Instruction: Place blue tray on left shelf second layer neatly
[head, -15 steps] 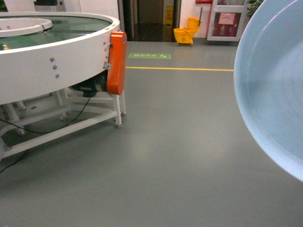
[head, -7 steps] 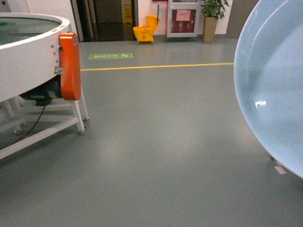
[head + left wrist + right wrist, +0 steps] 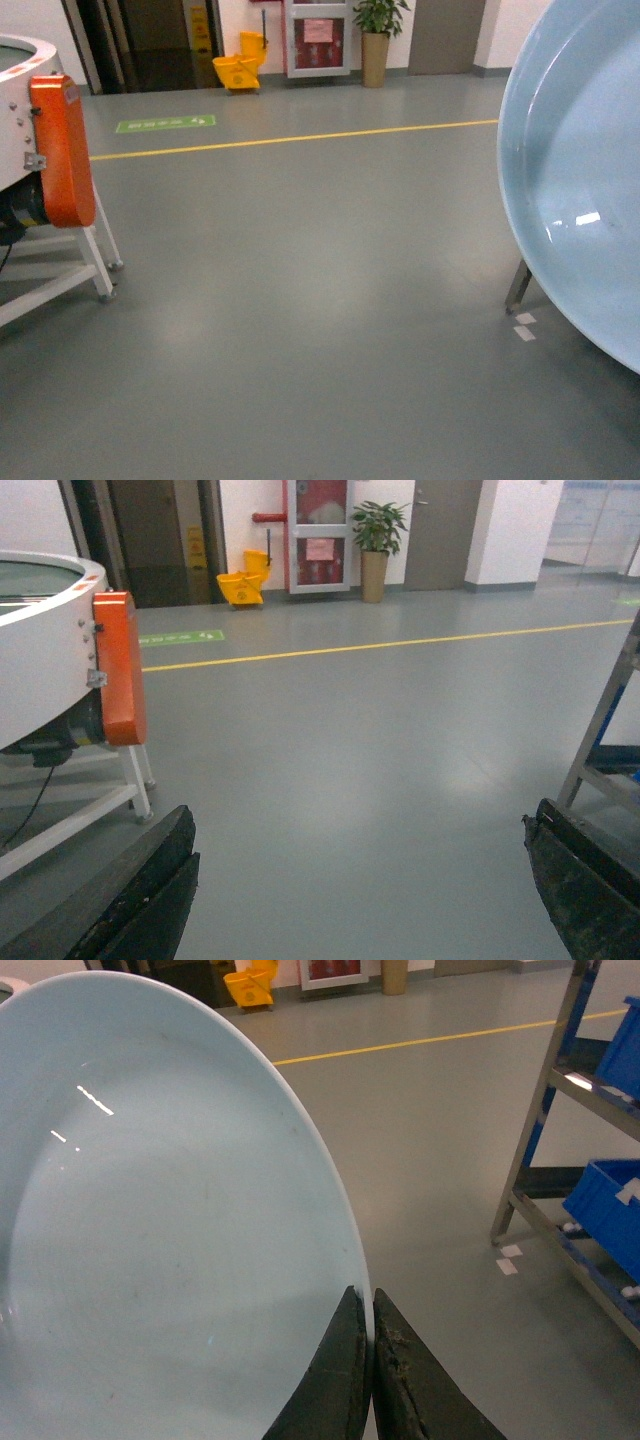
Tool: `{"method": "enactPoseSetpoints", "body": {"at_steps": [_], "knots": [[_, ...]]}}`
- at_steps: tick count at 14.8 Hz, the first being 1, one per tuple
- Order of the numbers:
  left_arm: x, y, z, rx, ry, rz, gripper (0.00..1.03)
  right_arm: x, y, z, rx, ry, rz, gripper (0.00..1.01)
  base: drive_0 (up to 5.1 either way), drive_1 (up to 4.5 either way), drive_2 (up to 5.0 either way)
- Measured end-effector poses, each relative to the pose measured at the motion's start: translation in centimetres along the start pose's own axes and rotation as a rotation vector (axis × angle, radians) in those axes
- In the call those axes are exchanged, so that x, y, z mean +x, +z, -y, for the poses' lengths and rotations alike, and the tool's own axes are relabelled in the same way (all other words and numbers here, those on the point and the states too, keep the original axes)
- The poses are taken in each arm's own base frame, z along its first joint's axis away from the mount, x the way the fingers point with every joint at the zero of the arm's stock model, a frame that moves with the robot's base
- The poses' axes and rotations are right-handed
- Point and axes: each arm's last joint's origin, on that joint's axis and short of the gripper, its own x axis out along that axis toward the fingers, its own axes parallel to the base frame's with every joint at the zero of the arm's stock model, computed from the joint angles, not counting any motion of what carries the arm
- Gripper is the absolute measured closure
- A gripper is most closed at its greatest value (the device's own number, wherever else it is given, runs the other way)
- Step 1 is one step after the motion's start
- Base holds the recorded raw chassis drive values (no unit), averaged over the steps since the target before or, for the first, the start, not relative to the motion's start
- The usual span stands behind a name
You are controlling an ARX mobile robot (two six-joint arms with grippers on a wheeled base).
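Observation:
The blue tray (image 3: 580,180), a pale light-blue round dish, is held on edge and fills the right side of the head view. In the right wrist view the tray (image 3: 170,1240) covers the left half, and my right gripper (image 3: 367,1296) is shut on its rim. My left gripper (image 3: 362,825) is open over bare floor, its dark fingers (image 3: 140,900) spread wide with nothing between them. The left shelf, a steel rack (image 3: 560,1130), stands to the right, holding dark-blue crates (image 3: 610,1205). One rack leg (image 3: 518,285) shows behind the tray; its tiers are only partly in view.
A white round conveyor table with an orange cover (image 3: 62,150) stands on the left. A yellow floor line (image 3: 300,137) crosses the grey floor. A yellow mop bucket (image 3: 238,68) and a potted plant (image 3: 377,35) are by the far wall. White tape marks (image 3: 522,327) lie by the rack leg.
The head view has swung to the right: the conveyor table slid toward the left edge and the rack leg came into view. The tray stays in my right gripper.

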Motion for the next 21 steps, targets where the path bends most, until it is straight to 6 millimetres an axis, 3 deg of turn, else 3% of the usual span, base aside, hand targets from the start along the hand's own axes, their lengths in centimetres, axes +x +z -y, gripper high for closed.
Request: {"method": "enactPoseSetpoints", "body": {"at_steps": [21], "knots": [[0.00, 0.00, 0.00, 0.000, 0.000, 0.000, 0.05, 0.00, 0.00, 0.00, 0.000, 0.001, 0.000, 0.99, -1.6, -1.61, -1.6]]}}
